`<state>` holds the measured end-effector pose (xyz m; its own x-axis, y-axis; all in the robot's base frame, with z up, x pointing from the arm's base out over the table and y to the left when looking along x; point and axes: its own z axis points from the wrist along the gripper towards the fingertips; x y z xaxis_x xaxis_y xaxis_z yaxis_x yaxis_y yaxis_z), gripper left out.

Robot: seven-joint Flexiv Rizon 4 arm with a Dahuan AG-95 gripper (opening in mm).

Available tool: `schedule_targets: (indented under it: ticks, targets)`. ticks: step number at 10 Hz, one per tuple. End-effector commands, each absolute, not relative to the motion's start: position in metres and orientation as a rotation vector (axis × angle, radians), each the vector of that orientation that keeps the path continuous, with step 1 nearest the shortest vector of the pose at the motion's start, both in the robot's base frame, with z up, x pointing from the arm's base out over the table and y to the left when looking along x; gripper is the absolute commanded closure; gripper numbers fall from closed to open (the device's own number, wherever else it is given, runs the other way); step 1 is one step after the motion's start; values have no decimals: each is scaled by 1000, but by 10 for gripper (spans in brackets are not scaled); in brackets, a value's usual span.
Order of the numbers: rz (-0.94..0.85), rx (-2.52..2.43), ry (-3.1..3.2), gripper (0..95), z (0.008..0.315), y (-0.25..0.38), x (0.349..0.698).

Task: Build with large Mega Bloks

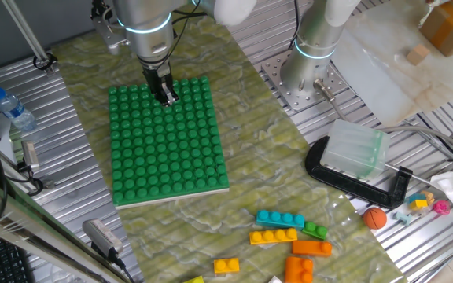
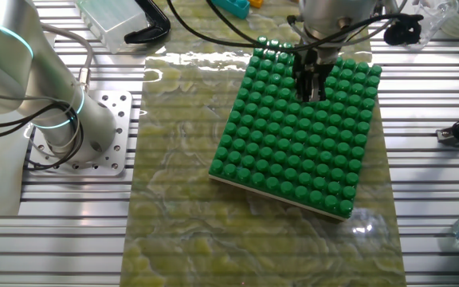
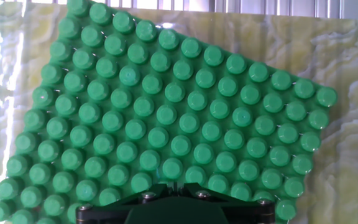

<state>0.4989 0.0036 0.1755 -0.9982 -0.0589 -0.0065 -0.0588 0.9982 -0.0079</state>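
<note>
My gripper (image 1: 166,96) hangs high over the far part of the big green studded baseplate (image 1: 167,169), its fingers together with nothing between them. It also shows in the other fixed view (image 2: 309,89) and at the bottom of the hand view (image 3: 174,186), with baseplate studs (image 3: 166,112) filling the picture. The Mega Bloks lie loose on the mat near the front right, apart from the gripper: a cyan one (image 1: 280,219), a yellow one (image 1: 273,236), a green one (image 1: 315,230), two orange ones (image 1: 311,248) (image 1: 299,269) and another yellow one (image 1: 226,266). No blok stands on the baseplate.
A small orange ball (image 1: 375,218) lies right of the bloks. A black clamp (image 1: 356,179) and a clear plastic box (image 1: 355,149) sit at the right. A second arm's base (image 1: 313,59) stands behind them. A water bottle (image 1: 12,108) lies at the left.
</note>
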Motion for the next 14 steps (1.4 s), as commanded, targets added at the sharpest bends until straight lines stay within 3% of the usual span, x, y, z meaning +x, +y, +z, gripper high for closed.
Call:
schedule_targets:
  ticks: [1, 14]
  targets:
    - [-10, -80, 3136, 950, 175, 4, 499]
    - [-2, -51, 3140, 950, 175, 4, 499]
